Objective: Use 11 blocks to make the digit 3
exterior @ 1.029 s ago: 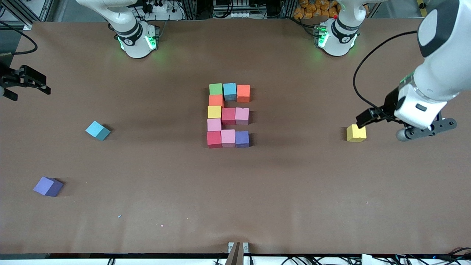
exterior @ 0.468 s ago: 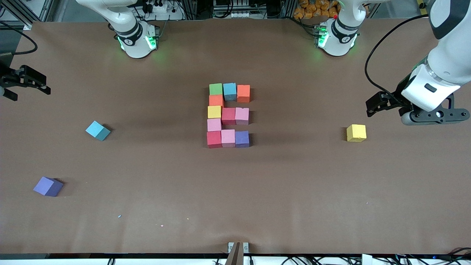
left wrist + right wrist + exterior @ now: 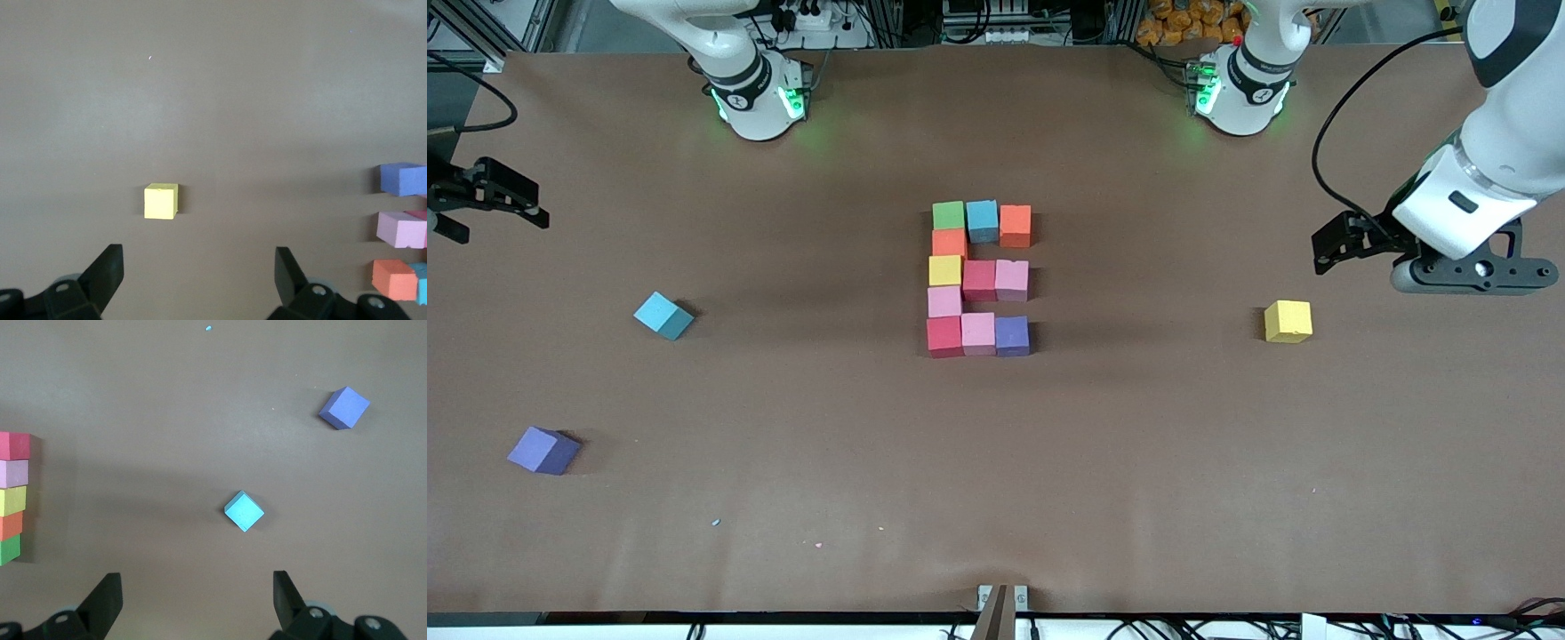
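Looking at these foam blocks [image 3: 978, 283], they're probably light and squashy; I'd pinch flat sides. Left tool [image 3: 199, 272] gapes empty over counter [image 3: 1138, 444] near yellow cube [image 3: 1288, 321], digit 3 [image 3: 978, 283] at its 9 o'clock; right tool [image 3: 197, 595] waits wide, empty.

From my remote station: a bench [image 3: 783, 533] covered in matte brown paper fills nearly the whole frame under even overhead light. Along the top edge I see aluminium framing [image 3: 507, 27], black cables [image 3: 996, 18] and a heap of orange objects [image 3: 1192, 22]. A small metal bracket [image 3: 1001, 600] sits at bottom centre, cables trailing below.
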Robot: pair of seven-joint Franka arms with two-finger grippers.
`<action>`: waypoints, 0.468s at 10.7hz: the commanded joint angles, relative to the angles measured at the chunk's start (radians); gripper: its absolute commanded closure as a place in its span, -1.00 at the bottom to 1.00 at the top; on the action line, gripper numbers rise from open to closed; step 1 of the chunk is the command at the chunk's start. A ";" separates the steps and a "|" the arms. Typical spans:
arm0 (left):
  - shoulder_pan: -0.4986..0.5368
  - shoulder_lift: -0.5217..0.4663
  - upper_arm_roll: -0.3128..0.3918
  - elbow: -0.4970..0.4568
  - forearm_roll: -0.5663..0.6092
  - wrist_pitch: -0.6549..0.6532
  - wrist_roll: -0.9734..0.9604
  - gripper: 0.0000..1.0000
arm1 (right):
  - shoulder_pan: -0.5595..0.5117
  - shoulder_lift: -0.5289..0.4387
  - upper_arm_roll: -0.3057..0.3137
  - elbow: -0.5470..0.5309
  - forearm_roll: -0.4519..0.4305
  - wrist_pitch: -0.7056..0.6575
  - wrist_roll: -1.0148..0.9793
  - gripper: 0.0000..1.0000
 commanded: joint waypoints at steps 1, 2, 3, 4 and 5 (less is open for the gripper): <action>-0.032 -0.056 0.048 -0.048 0.016 -0.007 0.045 -1.00 | -0.018 0.009 0.013 0.033 -0.014 -0.009 0.104 -1.00; -0.032 -0.056 0.051 -0.048 0.016 -0.010 0.046 -1.00 | -0.020 0.009 0.013 0.037 -0.012 -0.014 0.111 -1.00; -0.034 -0.056 0.057 -0.045 0.015 -0.014 0.046 -1.00 | -0.020 0.009 0.013 0.038 -0.012 -0.015 0.109 -1.00; -0.035 -0.056 0.057 -0.040 0.015 -0.023 0.048 -1.00 | -0.020 0.009 0.013 0.038 -0.012 -0.015 0.109 -1.00; -0.037 -0.057 0.057 -0.037 0.015 -0.037 0.048 -1.00 | -0.020 0.011 0.013 0.038 -0.012 -0.015 0.109 -1.00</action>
